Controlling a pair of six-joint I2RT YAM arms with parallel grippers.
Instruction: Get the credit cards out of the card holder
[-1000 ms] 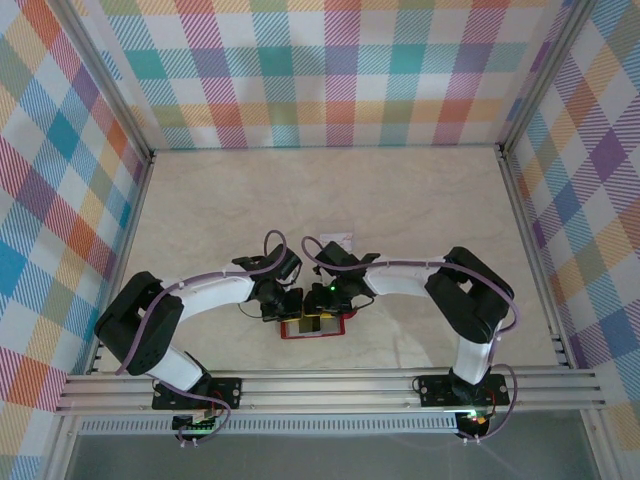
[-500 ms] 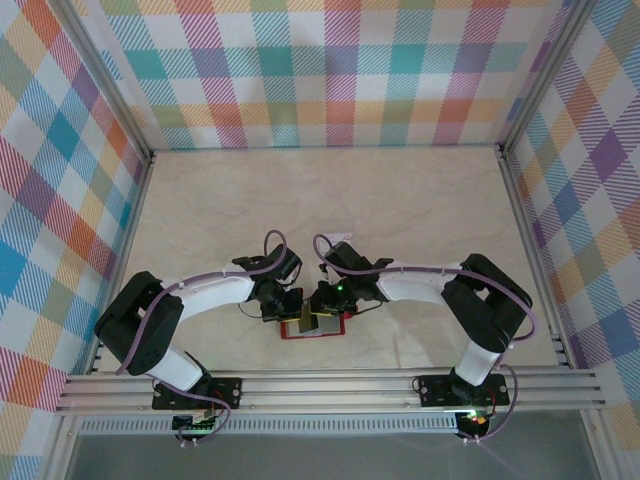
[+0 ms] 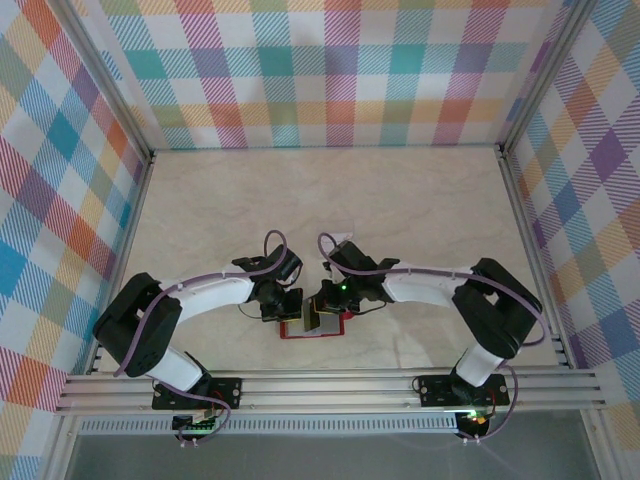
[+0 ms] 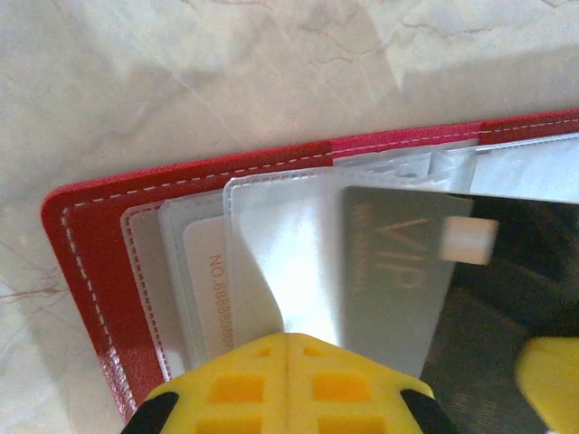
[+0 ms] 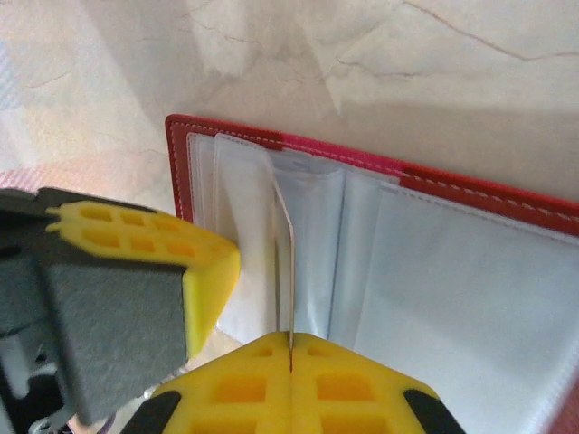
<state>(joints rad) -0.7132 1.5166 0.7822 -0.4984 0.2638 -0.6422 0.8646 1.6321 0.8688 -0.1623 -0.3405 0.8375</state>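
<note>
Pinching a credit card (image 5: 291, 262) edge-on with the right pincer (image 5: 289, 348), clamped shut at bottom centre; pinning a sleeve (image 4: 271, 235) of the open card holder (image 5: 470, 185) with the left pincer (image 4: 288, 348), likewise closed. Risking dragging the holder across the table (image 5: 452, 72), or slipping off the card, through sleeve friction.

— What colours show?
— A red card holder (image 4: 81, 244) with white stitching, a silver-grey credit card (image 4: 389, 262) lettered in gold, yellow fingertips (image 4: 235, 389), a cream marbled table (image 3: 400, 200), pastel plaid walls (image 3: 330, 70).
</note>
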